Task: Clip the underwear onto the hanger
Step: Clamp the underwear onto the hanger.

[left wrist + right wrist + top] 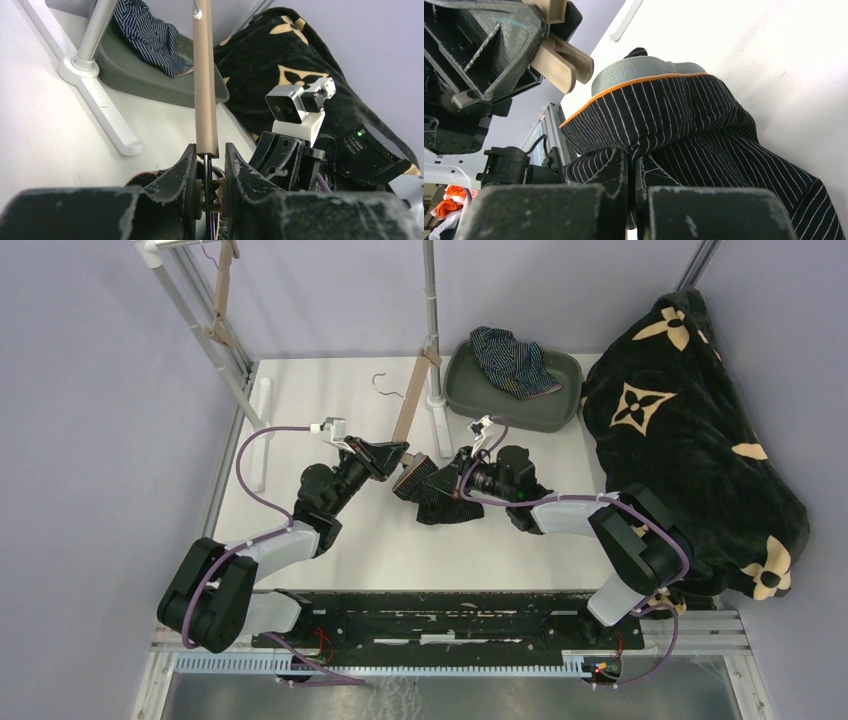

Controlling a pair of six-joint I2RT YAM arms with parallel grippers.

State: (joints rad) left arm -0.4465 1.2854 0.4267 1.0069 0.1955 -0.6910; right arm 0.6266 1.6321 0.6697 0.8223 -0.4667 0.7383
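Observation:
The tan wooden hanger (412, 405) slants down from the middle pole. My left gripper (400, 453) is shut on the clip at its lower end; in the left wrist view the fingers (187, 172) squeeze the clip's handles just below the bar (205, 75). My right gripper (452, 485) is shut on the black pinstriped underwear (432, 500), bunched between its fingers (616, 167). The garment's grey, orange-edged waistband (639, 72) lies just below the tan clip (559, 60). A second, navy striped underwear (512, 360) lies in the grey bin.
The grey bin (562, 395) stands at the back. A pole on a white stand (432, 320) rises beside it. A big black blanket with tan flowers (690, 450) covers the right side. Another hanger (222, 300) hangs from the rack at the back left.

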